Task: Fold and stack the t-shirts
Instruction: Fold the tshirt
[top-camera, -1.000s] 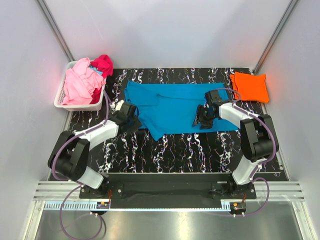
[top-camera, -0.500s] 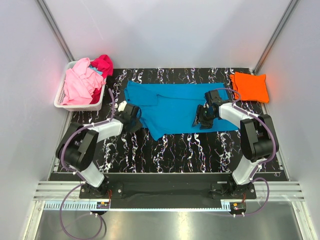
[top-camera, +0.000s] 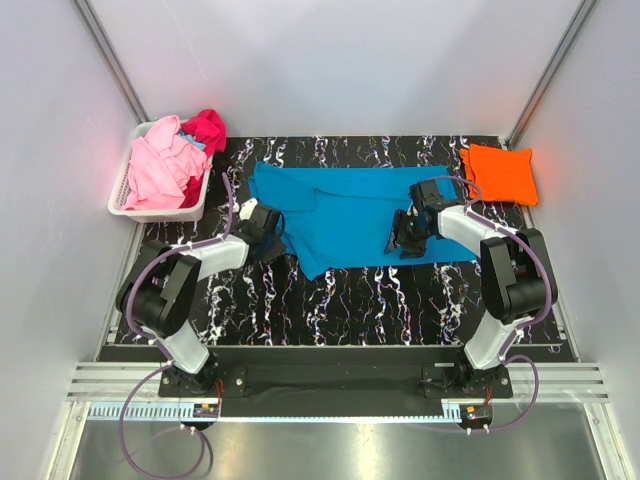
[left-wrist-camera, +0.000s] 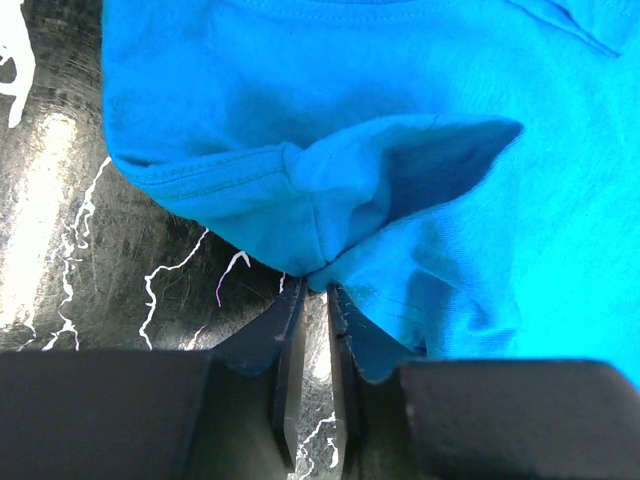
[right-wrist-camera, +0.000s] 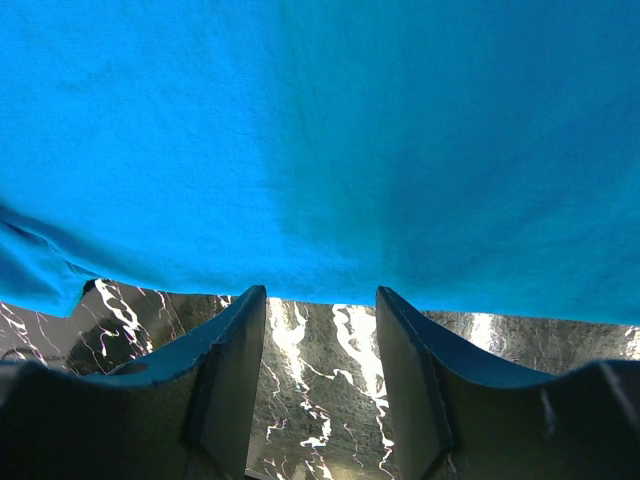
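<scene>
Your left gripper (left-wrist-camera: 312, 305) is pinched nearly closed on the turquoise t-shirt (top-camera: 350, 215) at its 8 o'clock corner. Your right gripper (right-wrist-camera: 320, 325) is half open, empty, at the 4 o'clock hem. It lies spread mid-table (top-camera: 300, 300).

Two matching arms are bolted to a black mounting bar (top-camera: 330, 378), the left arm (top-camera: 205, 260) at the bar's left end and the right arm (top-camera: 510, 275) at its right end. Each has pale grey-white tubular links joined by chunky, rounded black joint housings, with a black wrist block at the end farthest from the bar. A thin purple-grey cable loops along the outside of each arm and trails down below the bar. In the wrist views the jaws are matte black. The left pair are thin, flat-faced blades, and the right pair are broad, curved wedges with smooth rounded edges.
</scene>
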